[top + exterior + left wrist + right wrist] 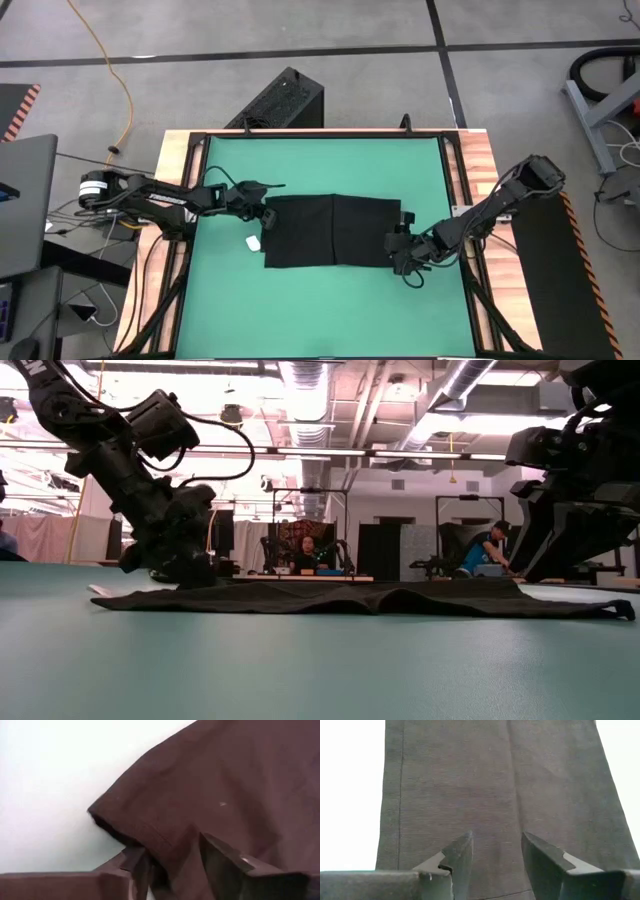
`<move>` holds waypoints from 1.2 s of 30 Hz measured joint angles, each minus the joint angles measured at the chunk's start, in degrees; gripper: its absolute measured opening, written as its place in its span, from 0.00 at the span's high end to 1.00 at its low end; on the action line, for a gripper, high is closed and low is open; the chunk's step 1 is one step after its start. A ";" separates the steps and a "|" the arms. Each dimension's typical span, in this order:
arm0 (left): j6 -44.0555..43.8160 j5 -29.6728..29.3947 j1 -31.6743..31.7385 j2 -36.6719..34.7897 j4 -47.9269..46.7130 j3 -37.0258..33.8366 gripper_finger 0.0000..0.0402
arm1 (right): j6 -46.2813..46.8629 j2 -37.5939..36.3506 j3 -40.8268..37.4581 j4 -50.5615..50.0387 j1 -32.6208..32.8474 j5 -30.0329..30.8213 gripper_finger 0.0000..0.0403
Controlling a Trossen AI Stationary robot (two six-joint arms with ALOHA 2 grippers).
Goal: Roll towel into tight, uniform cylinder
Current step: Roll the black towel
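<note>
A green mat covers the worktop. On the middle of the mat the towel lies flat and unrolled, with a slight ridge across its middle in the low view; a small white tag rests just beside its left edge. The left gripper is down at the towel's left edge, its fingers apart with a hemmed corner of cloth between them, not clamped. The right gripper sits low at the towel's right edge, fingers spread over the cloth, holding nothing.
</note>
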 joint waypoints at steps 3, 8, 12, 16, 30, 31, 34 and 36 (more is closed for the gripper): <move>-0.10 0.27 0.01 -1.77 0.47 0.00 0.77 | 0.40 0.00 0.00 0.06 0.00 0.02 0.52; 0.65 0.24 0.01 -4.75 0.41 0.16 0.97 | 2.99 0.00 0.00 -0.12 0.00 0.02 0.52; 1.65 -0.29 -0.01 -7.36 0.34 1.53 0.99 | 4.52 0.00 0.00 -0.40 0.00 0.02 0.52; 4.16 -2.38 -0.01 -10.54 -1.05 2.98 1.00 | 4.68 0.00 0.00 -0.47 0.00 0.02 0.52; 9.10 -16.47 0.06 -12.77 -9.45 3.54 1.00 | 4.63 0.00 -0.01 -0.49 0.00 0.00 0.52; 9.24 -16.75 0.06 -12.77 -9.27 3.54 1.00 | 4.63 0.00 -0.02 -0.49 0.00 0.00 0.52; 10.04 -17.85 0.06 -12.77 -9.07 3.54 1.00 | 4.04 0.00 -0.02 0.34 0.00 0.46 0.52; 10.49 -19.74 0.06 -12.77 -9.29 3.54 1.00 | 1.90 0.00 -0.02 1.48 0.02 3.32 0.52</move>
